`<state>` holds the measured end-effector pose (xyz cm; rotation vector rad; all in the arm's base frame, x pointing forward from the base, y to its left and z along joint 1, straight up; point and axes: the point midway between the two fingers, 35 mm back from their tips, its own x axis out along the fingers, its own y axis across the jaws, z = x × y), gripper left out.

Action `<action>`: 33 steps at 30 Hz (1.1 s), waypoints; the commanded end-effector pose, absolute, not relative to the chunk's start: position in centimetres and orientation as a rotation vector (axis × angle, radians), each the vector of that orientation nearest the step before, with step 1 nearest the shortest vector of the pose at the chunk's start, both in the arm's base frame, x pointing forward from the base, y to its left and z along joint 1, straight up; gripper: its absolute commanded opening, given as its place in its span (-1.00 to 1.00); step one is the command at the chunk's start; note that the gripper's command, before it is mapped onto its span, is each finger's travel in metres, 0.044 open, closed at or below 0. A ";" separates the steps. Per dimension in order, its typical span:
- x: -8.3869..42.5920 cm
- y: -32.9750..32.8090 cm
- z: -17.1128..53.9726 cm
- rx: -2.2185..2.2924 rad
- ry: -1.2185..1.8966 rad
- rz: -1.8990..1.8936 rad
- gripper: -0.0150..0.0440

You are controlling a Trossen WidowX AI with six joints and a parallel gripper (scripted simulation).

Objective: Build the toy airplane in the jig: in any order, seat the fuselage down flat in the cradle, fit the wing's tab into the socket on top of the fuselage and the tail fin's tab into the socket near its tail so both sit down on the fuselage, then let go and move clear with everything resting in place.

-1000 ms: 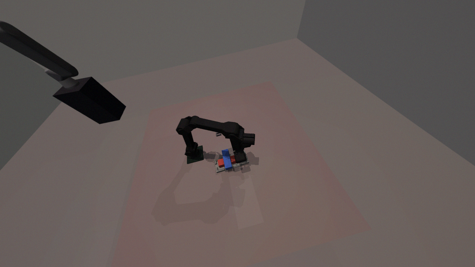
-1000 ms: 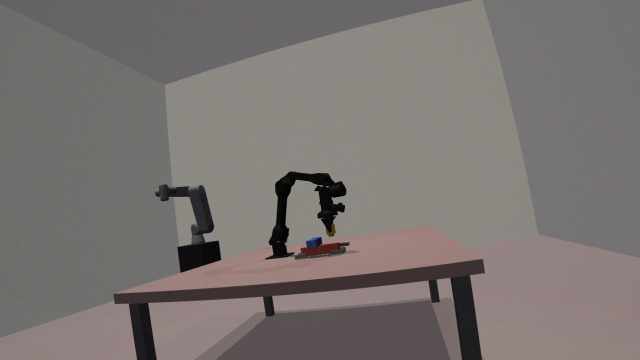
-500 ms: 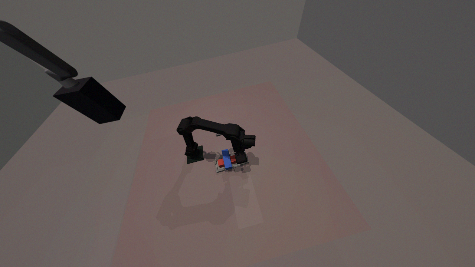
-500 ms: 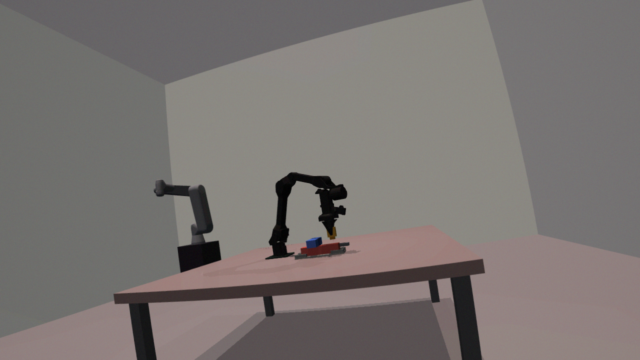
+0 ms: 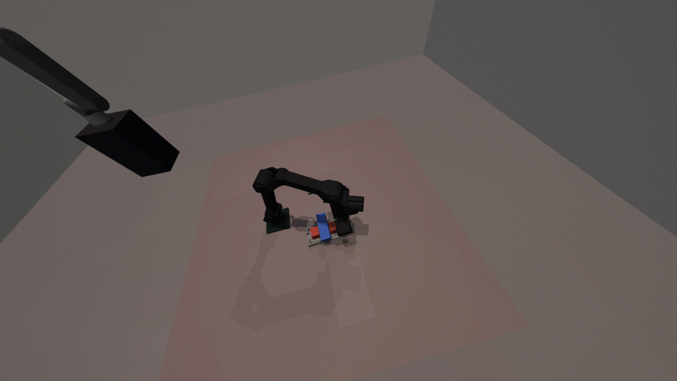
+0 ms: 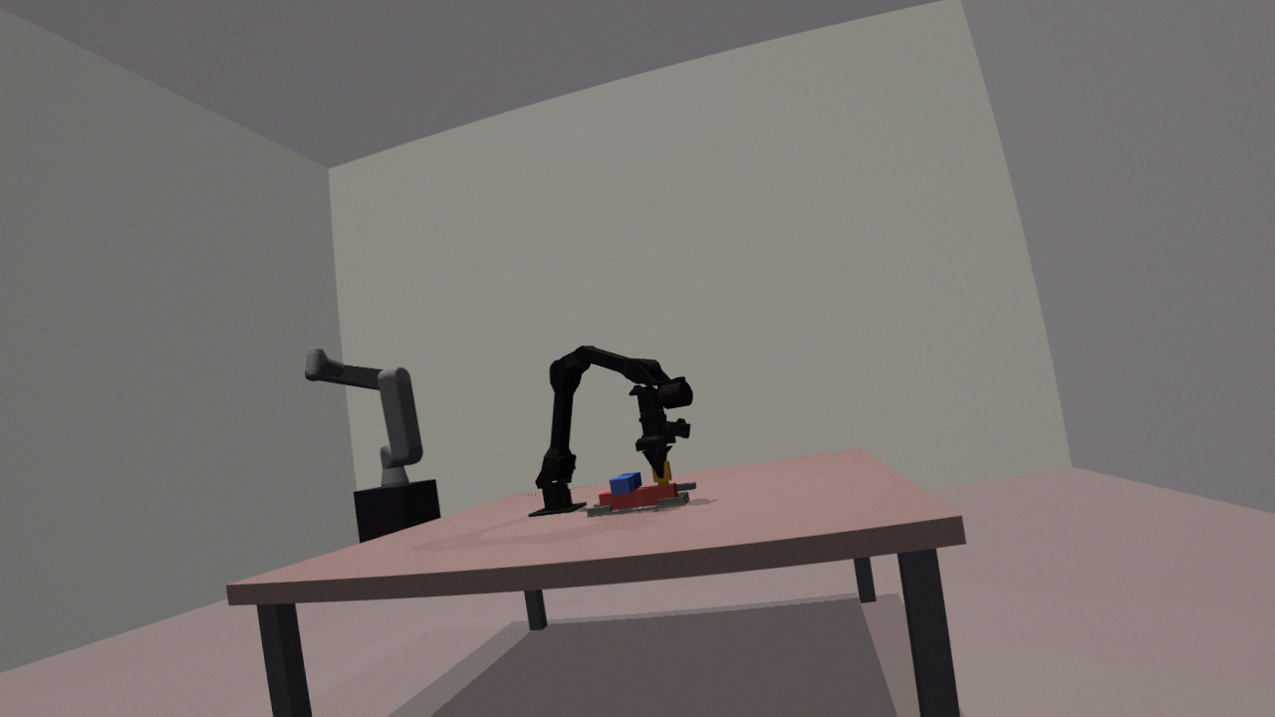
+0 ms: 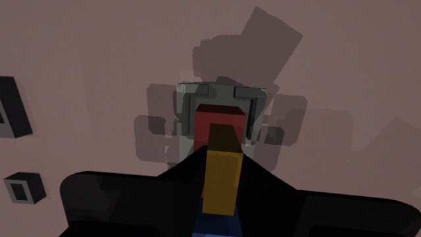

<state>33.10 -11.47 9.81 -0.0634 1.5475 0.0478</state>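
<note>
The grey jig (image 5: 310, 244) (image 6: 599, 512) (image 7: 194, 87) holds the red fuselage (image 5: 315, 232) (image 6: 641, 496) (image 7: 201, 126), which lies flat in it. The blue wing (image 5: 323, 228) (image 6: 624, 483) (image 7: 217, 225) lies across the fuselage top; its tab is hidden. My gripper (image 6: 660, 471) (image 7: 219, 151) is shut on the yellow tail fin (image 6: 666, 472) (image 7: 222, 184) and holds it upright over the fuselage's tail end. The fin's narrow lower end meets the fuselage top in the exterior view. The tail socket is hidden behind the fin, so I cannot tell how deep the tab sits.
Two grey hollow holders, one larger (image 7: 20, 113) and one smaller (image 7: 40, 189), stand left of the jig in the wrist view. My arm's dark base plate (image 5: 284, 227) (image 6: 535, 512) is near the jig. Another arm (image 5: 52, 71) (image 6: 400, 414) stands on a black pedestal (image 5: 137, 142) (image 6: 396, 512) away from the table.
</note>
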 end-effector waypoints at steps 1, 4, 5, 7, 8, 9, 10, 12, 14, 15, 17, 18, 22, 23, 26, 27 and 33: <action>33.0 -11.5 9.5 -0.069 1.551 0.051 -0.27; 33.0 -11.5 9.5 -0.069 1.550 0.051 -0.27; 33.0 -11.5 9.5 -0.069 1.550 0.051 -0.27; 33.0 -11.5 9.5 -0.069 1.550 0.051 -0.27; 33.0 -11.5 9.5 -0.069 1.550 0.051 -0.27; 33.0 -11.5 9.5 -0.069 1.550 0.051 -0.27; 33.0 -11.5 9.5 -0.069 1.550 0.051 -0.27; 33.0 -11.5 9.6 -0.063 1.550 0.048 -0.22; 33.0 -11.5 9.6 -0.063 1.550 0.048 -0.27; 33.0 -11.5 9.6 -0.063 1.550 0.048 -0.29; 33.0 -11.5 9.6 -0.063 1.550 0.048 -0.34; 33.0 -11.5 9.6 -0.063 1.550 0.048 -0.36; 33.0 -11.5 9.6 -0.063 1.550 0.048 -0.49; 33.0 -11.5 9.6 -0.063 1.550 0.048 -0.49; 33.0 -11.5 9.6 -0.063 1.550 0.048 -0.22; 33.0 -11.5 9.6 -0.063 1.550 0.048 -0.14; 33.0 -11.5 9.6 -0.063 1.550 0.048 0.39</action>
